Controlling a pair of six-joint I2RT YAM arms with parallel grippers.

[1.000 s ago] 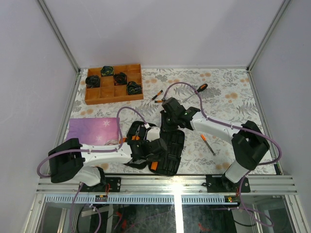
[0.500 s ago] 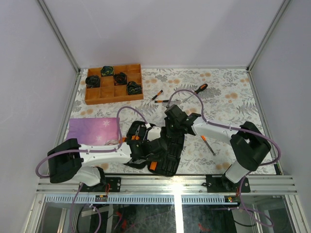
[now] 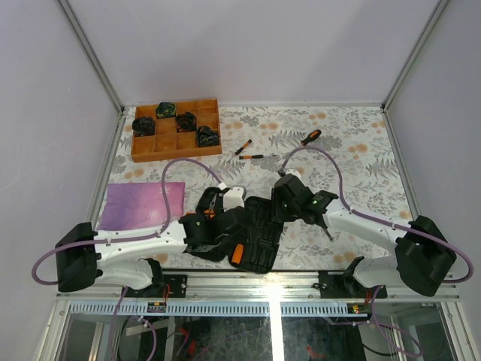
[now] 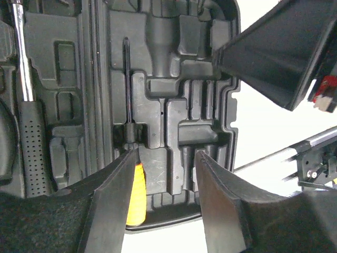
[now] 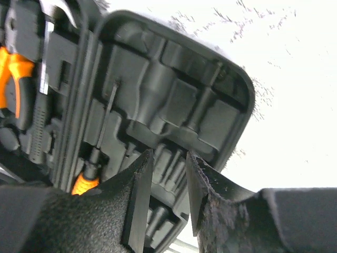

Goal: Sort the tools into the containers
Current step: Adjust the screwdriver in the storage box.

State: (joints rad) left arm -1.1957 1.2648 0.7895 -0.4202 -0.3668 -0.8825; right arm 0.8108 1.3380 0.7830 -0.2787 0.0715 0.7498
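Where the mat reaches its far left corner, tray: wooden, dark round items in four compartments, well apart from the work
Cloth: purple, flat on the left side, no tool on it
Case: black, open flat at the near edge between the two arm bases, orange screwdriver handle just inside its near rim
Done, in the case: hammer seated in one half, with orange pliers in that same half; one orange-handled screwdriver lying in a slot of the other half
Left to do, on the mat: two small screwdrivers just beyond the case, and a larger driver further right, all loose and apart from both arms; several moulded slots show bare
Progress, as a judgement: partly done, perhaps around the middle, with nothing in hand for the next pick
Left arm: stretched low from its base at lower left, reaching right so the wrist hangs over the case
Left gripper: pointing down at the slots, jaws about half apart with nothing between them, one finger just above the stowed screwdriver's handle
Right arm: runs low from its base at lower right, leftward across the mat to the far right of the case
Right gripper: above the case's slotted half, jaws a narrow gap apart, holding nothing
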